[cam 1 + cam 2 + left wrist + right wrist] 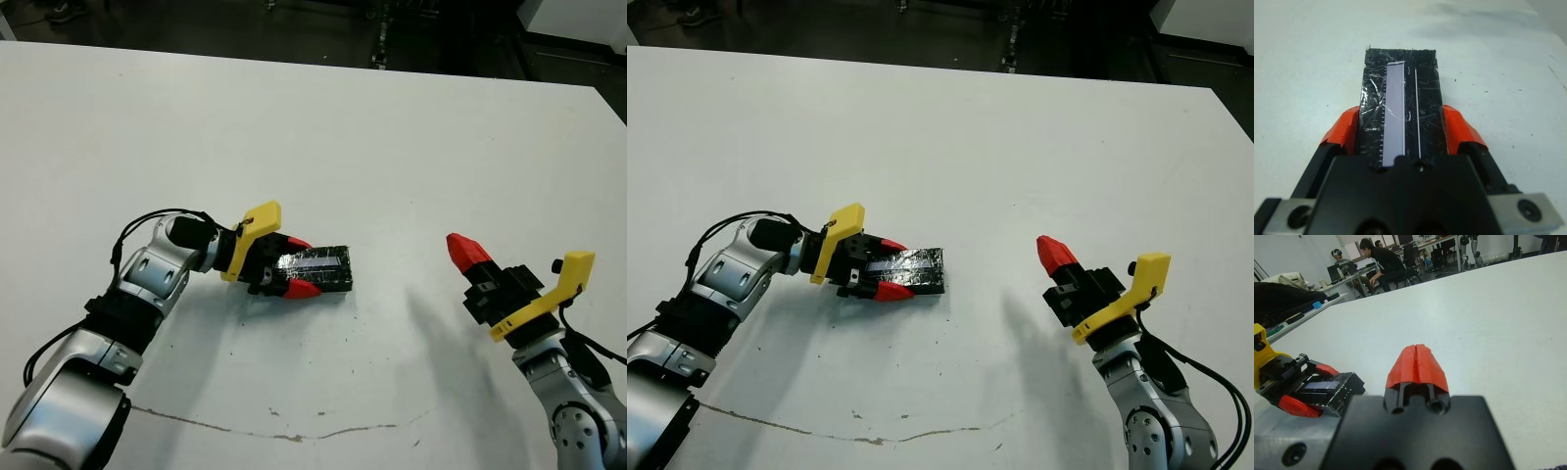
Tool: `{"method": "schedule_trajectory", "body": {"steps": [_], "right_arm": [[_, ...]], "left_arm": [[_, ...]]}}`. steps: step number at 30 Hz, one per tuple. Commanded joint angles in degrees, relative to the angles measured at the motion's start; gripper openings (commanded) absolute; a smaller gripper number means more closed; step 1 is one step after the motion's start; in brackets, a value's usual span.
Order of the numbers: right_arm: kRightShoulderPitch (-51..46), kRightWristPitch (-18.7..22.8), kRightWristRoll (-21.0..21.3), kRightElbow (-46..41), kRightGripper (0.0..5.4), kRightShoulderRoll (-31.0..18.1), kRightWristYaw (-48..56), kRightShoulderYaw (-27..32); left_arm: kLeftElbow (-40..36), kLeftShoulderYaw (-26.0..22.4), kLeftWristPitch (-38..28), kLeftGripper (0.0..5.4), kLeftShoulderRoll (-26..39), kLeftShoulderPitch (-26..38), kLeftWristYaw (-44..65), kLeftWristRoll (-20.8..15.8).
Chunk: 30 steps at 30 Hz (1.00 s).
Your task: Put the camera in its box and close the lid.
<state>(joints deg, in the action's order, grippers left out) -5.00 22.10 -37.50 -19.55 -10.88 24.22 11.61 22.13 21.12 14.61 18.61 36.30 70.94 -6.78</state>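
A black lid (315, 264) with a glossy, scratched top lies flat over the box, closing it. Only the box's dark outer side (329, 287) shows, resting on the white table (323, 147) left of centre. My left gripper (300, 265) is shut on the box, one red finger (1341, 129) pressed against each long side, and the lid (1400, 98) runs out from between them. The camera is hidden. My right gripper (465, 250) hovers to the right, well apart from the box, shut with nothing held; its red fingertips (1417, 363) are pressed together.
A thin dark crack line (274, 431) crosses the table near its front edge. The table's far edge (294, 61) meets dark floor. In the right wrist view, people (1382, 262) sit at desks beyond the table.
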Motion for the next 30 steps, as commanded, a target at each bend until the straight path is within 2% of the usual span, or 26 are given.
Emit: {"method": "schedule_trajectory", "body": {"steps": [1, 5, 14, 30], "right_arm": [[-0.3, 0.5, 0.0, 0.1, 0.00, -1.1, 0.1, 0.1], [-0.3, 0.7, 0.2, -0.2, 0.00, -1.1, -0.3, 0.1], [-0.4, 0.8, 0.0, -0.3, 0.00, -0.9, -0.5, 0.0], [-0.6, 0.2, 0.2, 0.1, 0.00, -1.0, 0.1, 0.0]], "left_arm": [[0.7, 3.6, 0.1, 3.61, -3.5, -2.9, -2.8, 2.4], [0.6, 3.5, -4.2, 4.20, -2.9, -3.5, -5.1, 4.6], [2.0, 3.3, -6.9, 5.38, -2.4, -3.8, -6.7, 5.1], [0.0, 2.0, -7.9, 5.39, 0.3, -5.4, -7.2, 4.8]]}}
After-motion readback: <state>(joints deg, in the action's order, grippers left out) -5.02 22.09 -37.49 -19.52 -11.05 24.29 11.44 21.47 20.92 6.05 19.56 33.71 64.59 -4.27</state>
